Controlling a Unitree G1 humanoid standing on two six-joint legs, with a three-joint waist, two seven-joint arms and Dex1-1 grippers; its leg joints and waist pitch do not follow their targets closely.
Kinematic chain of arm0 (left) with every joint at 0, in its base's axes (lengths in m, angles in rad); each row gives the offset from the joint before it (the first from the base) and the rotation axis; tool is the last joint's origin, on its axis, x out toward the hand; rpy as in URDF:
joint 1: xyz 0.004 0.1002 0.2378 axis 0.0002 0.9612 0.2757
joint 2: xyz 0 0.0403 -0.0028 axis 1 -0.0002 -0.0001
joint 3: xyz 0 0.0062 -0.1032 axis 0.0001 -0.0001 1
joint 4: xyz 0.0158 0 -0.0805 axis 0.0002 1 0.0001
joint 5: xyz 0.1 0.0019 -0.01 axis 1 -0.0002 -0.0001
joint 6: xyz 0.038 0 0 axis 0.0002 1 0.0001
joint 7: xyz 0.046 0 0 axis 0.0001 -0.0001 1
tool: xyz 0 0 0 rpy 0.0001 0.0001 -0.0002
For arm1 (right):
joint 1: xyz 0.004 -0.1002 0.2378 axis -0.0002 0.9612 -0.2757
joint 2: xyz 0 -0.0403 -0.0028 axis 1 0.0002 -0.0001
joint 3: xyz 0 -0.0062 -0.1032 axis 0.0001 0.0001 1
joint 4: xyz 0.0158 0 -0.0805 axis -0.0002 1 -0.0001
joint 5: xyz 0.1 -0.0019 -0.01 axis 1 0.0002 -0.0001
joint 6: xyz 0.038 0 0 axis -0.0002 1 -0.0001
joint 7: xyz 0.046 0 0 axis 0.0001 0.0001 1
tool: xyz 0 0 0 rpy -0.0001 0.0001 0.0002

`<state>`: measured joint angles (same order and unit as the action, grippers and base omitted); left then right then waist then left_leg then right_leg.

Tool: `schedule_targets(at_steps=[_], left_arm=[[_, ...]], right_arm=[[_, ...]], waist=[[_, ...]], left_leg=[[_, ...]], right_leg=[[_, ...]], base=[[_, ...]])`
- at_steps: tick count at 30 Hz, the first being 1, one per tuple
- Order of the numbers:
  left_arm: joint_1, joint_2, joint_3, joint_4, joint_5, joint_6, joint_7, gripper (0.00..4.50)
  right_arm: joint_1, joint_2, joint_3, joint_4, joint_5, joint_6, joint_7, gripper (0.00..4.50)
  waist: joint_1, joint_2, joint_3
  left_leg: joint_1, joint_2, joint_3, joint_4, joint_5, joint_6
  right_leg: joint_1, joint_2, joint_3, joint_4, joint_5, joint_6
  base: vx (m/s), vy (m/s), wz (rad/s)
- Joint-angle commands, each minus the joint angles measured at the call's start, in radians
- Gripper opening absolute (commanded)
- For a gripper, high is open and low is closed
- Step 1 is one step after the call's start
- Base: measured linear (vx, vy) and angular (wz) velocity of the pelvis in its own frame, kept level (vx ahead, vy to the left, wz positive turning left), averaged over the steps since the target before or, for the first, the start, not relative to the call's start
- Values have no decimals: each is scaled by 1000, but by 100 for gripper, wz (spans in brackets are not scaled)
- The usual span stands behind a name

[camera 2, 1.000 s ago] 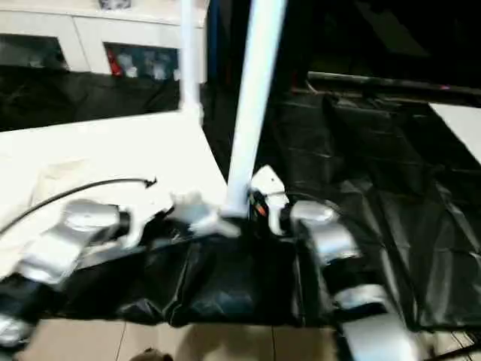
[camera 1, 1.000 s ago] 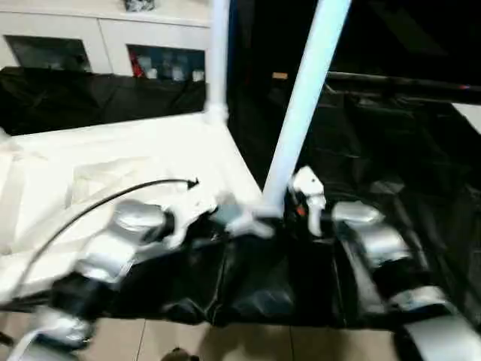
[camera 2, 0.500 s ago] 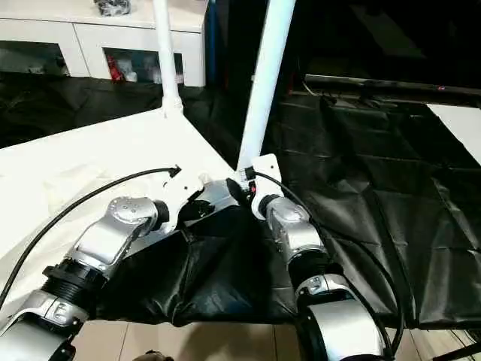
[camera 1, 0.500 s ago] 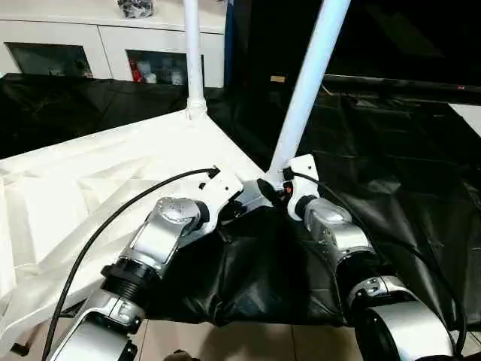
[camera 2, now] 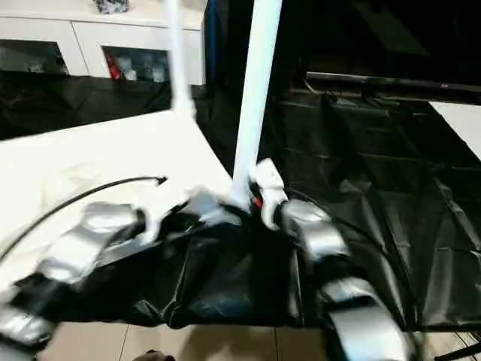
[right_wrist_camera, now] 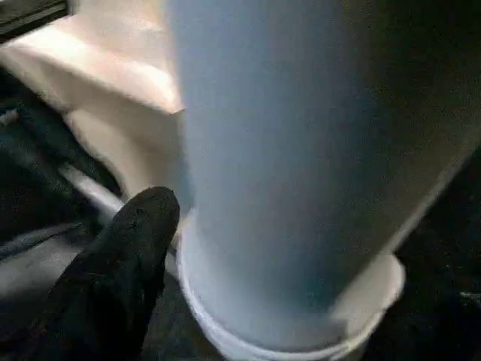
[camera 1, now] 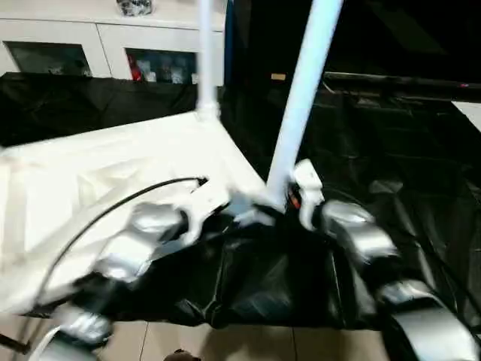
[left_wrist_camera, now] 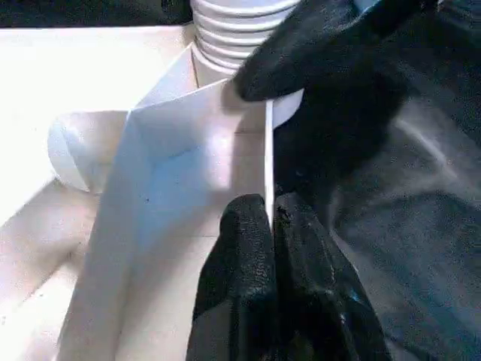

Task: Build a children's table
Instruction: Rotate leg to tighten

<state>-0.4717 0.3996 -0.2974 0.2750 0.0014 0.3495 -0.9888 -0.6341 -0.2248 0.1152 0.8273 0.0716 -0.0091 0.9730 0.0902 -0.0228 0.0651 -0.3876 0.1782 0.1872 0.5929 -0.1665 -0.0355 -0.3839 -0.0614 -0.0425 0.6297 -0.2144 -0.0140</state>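
Observation:
The children's table top (camera 1: 113,158) lies upside down on the black-covered table. Two white legs stand up from its corner sockets: a far leg (camera 1: 204,53) and a near leg (camera 1: 301,98). My left gripper (camera 1: 240,210) is at the near corner, and in the left wrist view my left gripper (left_wrist_camera: 272,214) is shut on the thin rim (left_wrist_camera: 268,150) of the top, just below the ribbed socket (left_wrist_camera: 233,30). My right gripper (camera 1: 289,199) is open at the base of the near leg (right_wrist_camera: 285,150), with one of its fingers (right_wrist_camera: 128,241) beside the leg's collar.
A white cabinet (camera 1: 98,45) with glass doors stands behind. The black cover (camera 1: 391,150) spreads wrinkled to the right and hangs over the front edge above the tiled floor (camera 1: 225,342). A black cable (camera 1: 113,203) arcs over my left forearm.
In the head views the arms and table top have shifted and blurred, so they have moved. Both grippers are still at the near corner by the leg's base.

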Motion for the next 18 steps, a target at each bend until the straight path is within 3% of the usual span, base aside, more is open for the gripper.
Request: schedule_targets(at_steps=[1, 4, 7, 11, 18], left_arm=[[6, 0, -24, -38, -31, -22, -51, 0], [14, 44, -28, -55, -48, -28, -123, 0], [22, 79, -32, -84, -75, -8, -194, 0], [24, 90, -34, -90, -81, 0, -213, 0], [22, 90, -34, -85, -84, 0, -210, 0]], right_arm=[[8, -21, 23, -32, 4, 2, 77, 386], [37, -67, 53, -90, 20, 21, 195, 386], [60, -83, 67, -141, 37, 51, 259, 351], [70, -86, 75, -160, 39, 60, 274, 307], [98, -82, 87, -204, 43, 91, 288, 281]], waist=[[-3, 6, -67], [-3, 4, -67], [-2, 6, -68], [0, 6, -66], [0, 5, -66]], left_leg=[[26, 60, -23, -74, -231, 16], [27, 61, -22, -73, -229, 19], [26, 63, -21, -74, -211, 28], [30, 63, -20, -74, -227, 18], [32, 63, -19, -76, -235, 6]], right_leg=[[32, -84, 44, -78, -150, -232], [32, -85, 46, -79, -155, -233], [31, -82, 44, -74, -128, -241], [28, -85, 45, -77, -155, -247], [27, -86, 47, -79, -170, -236]], base=[[0, 0, 0], [0, 0, 0], [0, 0, 0], [0, 0, 0], [0, 0, 0]])
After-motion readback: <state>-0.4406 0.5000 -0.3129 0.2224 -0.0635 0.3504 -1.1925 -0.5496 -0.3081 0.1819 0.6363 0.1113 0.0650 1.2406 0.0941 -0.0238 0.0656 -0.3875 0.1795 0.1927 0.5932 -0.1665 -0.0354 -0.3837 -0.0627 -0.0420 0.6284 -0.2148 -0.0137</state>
